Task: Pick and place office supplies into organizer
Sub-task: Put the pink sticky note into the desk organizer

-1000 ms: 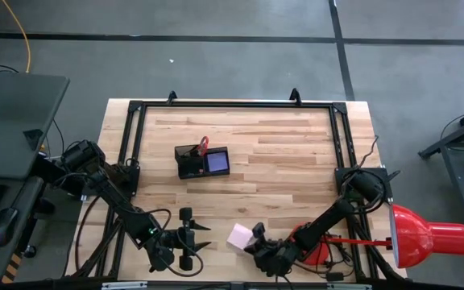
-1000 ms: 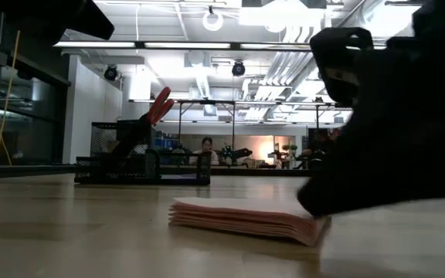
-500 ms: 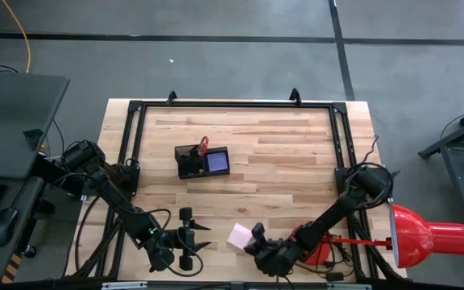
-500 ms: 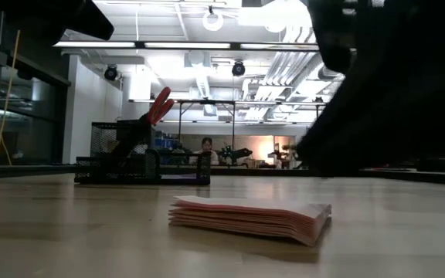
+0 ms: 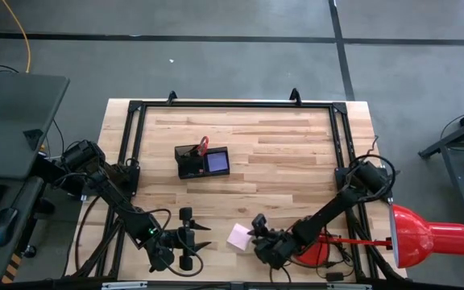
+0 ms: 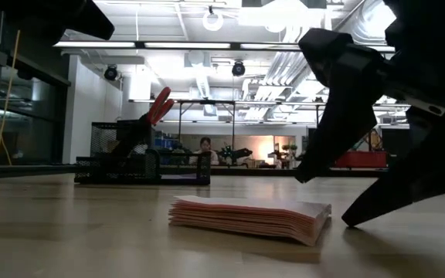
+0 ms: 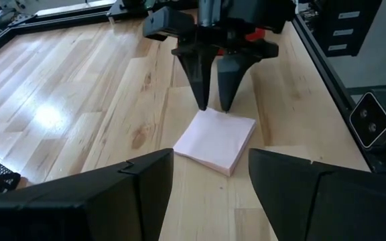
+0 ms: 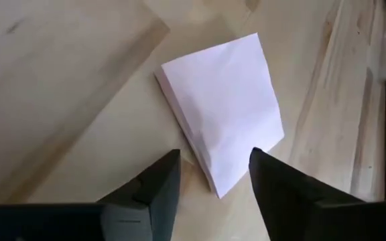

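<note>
Right hand (image 5: pixel 254 228) now low by pink note pad (image 5: pixel 238 237), fingers parted, holding nothing, tips just beside pad's edge. Pad flat on desk (image 5: pixel 280 161), well apart from organizer (image 5: pixel 203 162). Grasp not yet made. Left hand (image 5: pixel 201 237) open, waiting near pad.

Lighting: even and bright from overhead in the high view; the tabletop (image 5: pixel 280 161) reads clearly, shadows short and soft beside the arms.

Low view: strong backlight from ceiling fixtures (image 6: pixel 211 19) across the room; the right pincer (image 6: pixel 338 197) and the organizer (image 6: pixel 141 158) show as near-silhouettes. The pink note pad (image 6: pixel 249 218) is sharp, with a thin shadow beneath its edge; the nearest tabletop is soft.

Left wrist view: a white glare patch (image 7: pixel 45 117) on the varnished wood; the near fingers (image 7: pixel 99 201) are blurred, and plank lines bow toward the edges.

Right wrist view: flat, diffuse light; the pad's top is pale and nearly washed out, the near fingers (image 8: pixel 146 194) dark and soft.
</note>
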`<action>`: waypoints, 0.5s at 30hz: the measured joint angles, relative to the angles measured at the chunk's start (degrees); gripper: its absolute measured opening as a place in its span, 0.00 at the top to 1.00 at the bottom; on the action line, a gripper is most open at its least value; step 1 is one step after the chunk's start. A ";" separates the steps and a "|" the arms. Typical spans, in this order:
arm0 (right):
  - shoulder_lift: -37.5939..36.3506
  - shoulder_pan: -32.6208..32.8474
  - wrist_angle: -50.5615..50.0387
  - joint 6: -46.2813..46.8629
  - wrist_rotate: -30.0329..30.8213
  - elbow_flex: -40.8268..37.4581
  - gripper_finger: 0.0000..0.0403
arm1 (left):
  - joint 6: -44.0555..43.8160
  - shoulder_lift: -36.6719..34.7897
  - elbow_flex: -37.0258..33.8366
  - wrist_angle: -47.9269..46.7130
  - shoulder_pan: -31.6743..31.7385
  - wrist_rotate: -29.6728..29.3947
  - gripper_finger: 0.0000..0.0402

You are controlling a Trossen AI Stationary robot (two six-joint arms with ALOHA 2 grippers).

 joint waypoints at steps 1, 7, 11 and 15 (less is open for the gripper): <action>0.00 -0.07 -0.22 -0.75 0.02 0.02 0.57 | 0.00 0.00 0.00 0.00 0.00 0.00 0.55; -0.22 -1.40 -2.18 -1.78 -4.24 0.17 0.60 | -0.43 0.00 0.00 0.05 0.00 -0.02 0.55; -0.37 -2.95 -2.34 -3.05 -9.45 0.22 0.64 | -0.44 0.00 0.00 0.07 0.05 -0.02 0.55; -0.36 -4.72 -2.36 -3.25 -13.37 0.24 0.66 | -0.57 0.00 0.00 0.07 0.44 0.67 0.55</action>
